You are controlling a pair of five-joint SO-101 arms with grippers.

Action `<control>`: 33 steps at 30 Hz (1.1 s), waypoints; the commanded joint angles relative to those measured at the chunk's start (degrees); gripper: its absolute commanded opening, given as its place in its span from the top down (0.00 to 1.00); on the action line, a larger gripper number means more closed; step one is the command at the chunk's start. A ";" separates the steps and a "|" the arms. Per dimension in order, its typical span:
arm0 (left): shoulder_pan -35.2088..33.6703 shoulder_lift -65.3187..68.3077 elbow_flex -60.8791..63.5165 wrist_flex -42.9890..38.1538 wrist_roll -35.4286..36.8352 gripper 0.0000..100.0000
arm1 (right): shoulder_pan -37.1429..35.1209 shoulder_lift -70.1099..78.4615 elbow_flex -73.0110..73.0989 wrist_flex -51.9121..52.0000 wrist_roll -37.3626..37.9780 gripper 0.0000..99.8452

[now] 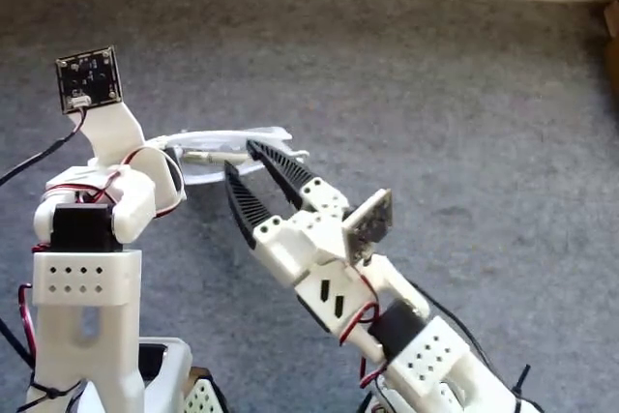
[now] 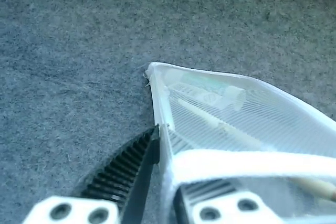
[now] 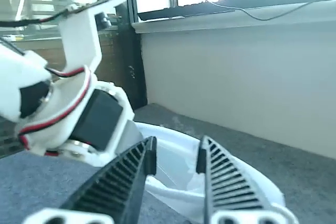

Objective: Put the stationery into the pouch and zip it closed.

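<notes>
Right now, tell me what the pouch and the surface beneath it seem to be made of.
Pouch: looks like thin translucent white plastic or mesh, finely ribbed; the stationery inside shows through its wall. Surface: grey carpet or felt, matte, with a fuzzy speckled nap; which of the two is hard to tell.

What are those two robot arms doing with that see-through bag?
They're packing stationery into a pouch. The left gripper is pinching one edge of the clear pouch. A pen and another small item are already inside it. The right gripper is open right by the pouch's top edge. I can't tell from here whether the zip is closed.
</notes>
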 commanded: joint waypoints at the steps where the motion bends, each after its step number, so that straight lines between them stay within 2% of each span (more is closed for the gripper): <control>1: -1.27 -1.54 -0.84 -1.58 0.26 0.99 | 4.35 -9.54 -7.08 11.47 1.05 1.00; 6: -1.27 -1.54 -0.84 -1.58 0.26 0.99 | 7.43 -13.41 -18.07 29.49 0.97 0.99; 12: -1.27 -1.54 -0.75 -1.32 0.18 0.99 | 8.92 -8.57 -23.52 40.92 1.23 0.99; 17: -1.27 -1.80 0.84 -1.67 0.09 0.99 | 12.26 -1.98 -23.34 44.97 3.52 0.99; 25: -1.27 -1.63 1.01 -1.67 0.00 0.99 | 12.79 4.53 -23.34 48.22 3.69 0.99; 30: -1.27 -1.63 1.01 -1.67 0.00 0.99 | 12.79 0.31 -23.43 57.45 3.43 0.87; 33: -1.27 -1.54 1.10 -2.90 0.00 0.99 | 12.53 -2.68 -20.53 57.27 3.43 0.84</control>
